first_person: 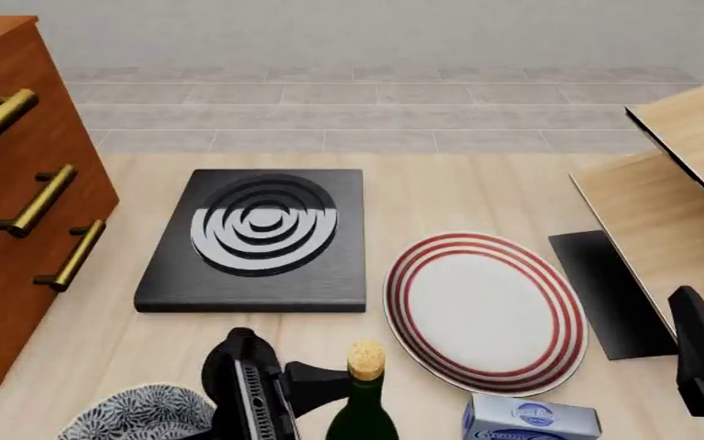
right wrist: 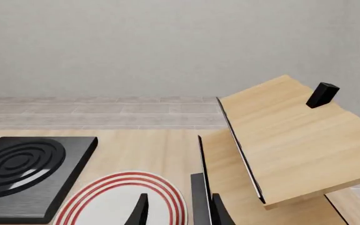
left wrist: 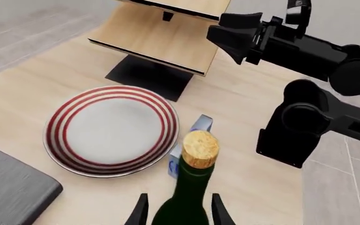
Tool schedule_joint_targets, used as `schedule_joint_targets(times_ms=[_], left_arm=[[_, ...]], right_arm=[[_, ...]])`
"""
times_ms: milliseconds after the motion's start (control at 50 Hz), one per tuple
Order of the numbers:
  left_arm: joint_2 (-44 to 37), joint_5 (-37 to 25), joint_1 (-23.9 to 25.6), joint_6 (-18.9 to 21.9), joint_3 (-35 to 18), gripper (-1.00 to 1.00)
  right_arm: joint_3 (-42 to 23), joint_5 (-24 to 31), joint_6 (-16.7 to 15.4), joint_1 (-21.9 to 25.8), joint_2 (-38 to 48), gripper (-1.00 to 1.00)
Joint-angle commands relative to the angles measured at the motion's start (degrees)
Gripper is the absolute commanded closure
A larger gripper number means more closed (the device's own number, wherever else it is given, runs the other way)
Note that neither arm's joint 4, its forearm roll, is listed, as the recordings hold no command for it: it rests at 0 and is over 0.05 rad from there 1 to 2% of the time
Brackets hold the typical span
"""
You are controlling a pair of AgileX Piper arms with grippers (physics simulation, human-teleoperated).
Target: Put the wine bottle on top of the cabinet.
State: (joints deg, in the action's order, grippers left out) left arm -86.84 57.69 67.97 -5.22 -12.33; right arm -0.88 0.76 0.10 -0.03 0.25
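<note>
Standing upright between the two dark fingers of the left pincer point(left wrist: 176, 211), the wine bottle point(left wrist: 189, 197) shows its tan cork and green neck in the left wrist view; the fingers sit close on either side of the glass, grasping it. From the front camera the wine bottle point(first_person: 362, 403) appears at the near edge of the desk point(first_person: 450, 192), with the left arm's black body just to its left. The cabinet point(first_person: 16, 202) stands at the far left, its three brass handles facing the desk's middle, well apart from the bottle. A red-striped plate point(first_person: 484, 310) lies just right of the bottle and a little farther back, and a small blue box point(first_person: 531, 420) sits beside the bottle at the near edge. A black slab with ring markings point(first_person: 257, 240) lies between cabinet and plate. A pale wooden structure point(first_person: 676, 192) rises at the right. The right pincer point(right wrist: 176, 210) hangs well to the right of the plate with its fingers spread and nothing between them.
</note>
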Motion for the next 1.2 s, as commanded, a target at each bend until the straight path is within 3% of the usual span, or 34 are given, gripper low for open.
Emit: schedule_joint_targets(times_ms=[20, 760, 780, 1000, 1200], left_arm=[[-5.06, 2.75, -0.17, -0.53, -0.58, -1.00], [-20.24, 9.52, -0.73, -2.84, -4.10, -1.00], [-20.20, 9.50, -1.00, -2.82, -3.95, 1.00], [-16.69, 8.12, -1.11, -2.39, -2.96, 1.00], [-5.07, 1.47, -1.71, -2.40, -1.05, 1.00]], right_arm=[[0.00, -0.01, 0.01, -0.01, -0.01, -1.00], [0.00, 0.01, -0.01, 0.01, 0.01, -1.00], [0.00, 0.00, 0.01, 0.01, 0.00, -1.00], [0.00, 0.01, 0.00, -0.01, 0.01, -1.00], [0.00, -0.01, 0.05, 0.00, -0.01, -1.00]])
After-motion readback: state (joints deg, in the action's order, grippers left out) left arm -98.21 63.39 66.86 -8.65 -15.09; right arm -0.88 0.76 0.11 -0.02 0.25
